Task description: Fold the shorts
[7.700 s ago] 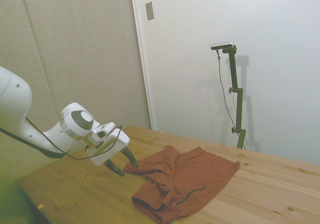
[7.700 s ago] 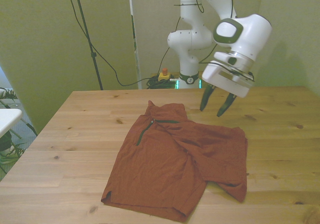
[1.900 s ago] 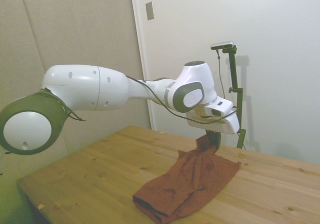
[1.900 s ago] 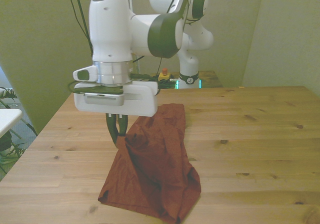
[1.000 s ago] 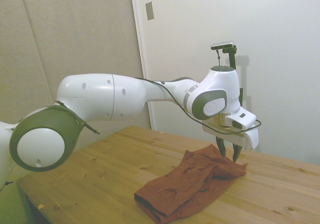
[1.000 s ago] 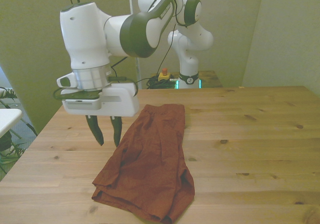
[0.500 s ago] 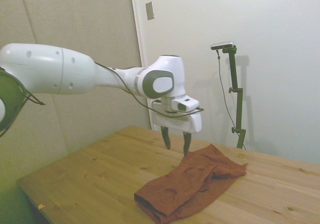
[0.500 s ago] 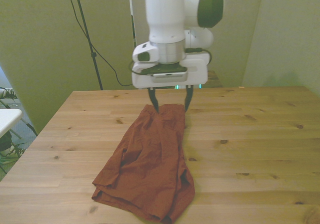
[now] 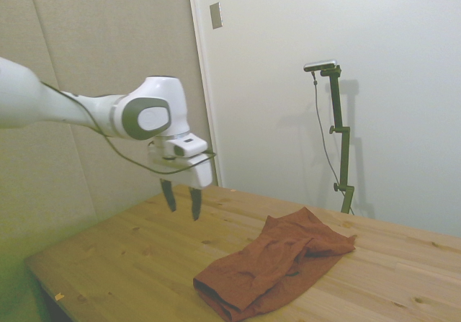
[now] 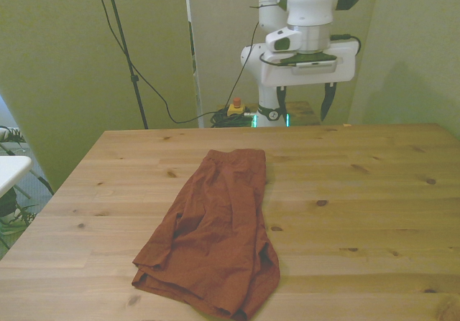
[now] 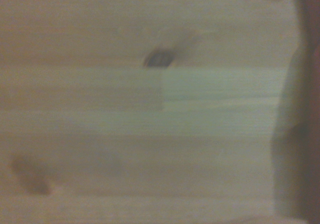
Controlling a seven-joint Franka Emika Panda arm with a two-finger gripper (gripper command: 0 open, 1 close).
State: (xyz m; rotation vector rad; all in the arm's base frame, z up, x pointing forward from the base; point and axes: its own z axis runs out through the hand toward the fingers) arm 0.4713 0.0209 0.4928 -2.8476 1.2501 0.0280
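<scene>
- Wooden table [image 10: 374, 213] took up most of the front view, bare apart from the cloth.
- Rust-red shorts [image 10: 215, 231] lay folded lengthwise into a long strip, running from mid-table toward the near edge on the front view's left — lumpy, not neat.
- White gripper [image 9: 181, 198] hung high over the far edge, well apart from the shorts, fingers spread and holding nothing.
- My guess: first fold done — next needs a grab at one end of the strip to double it over.
</scene>
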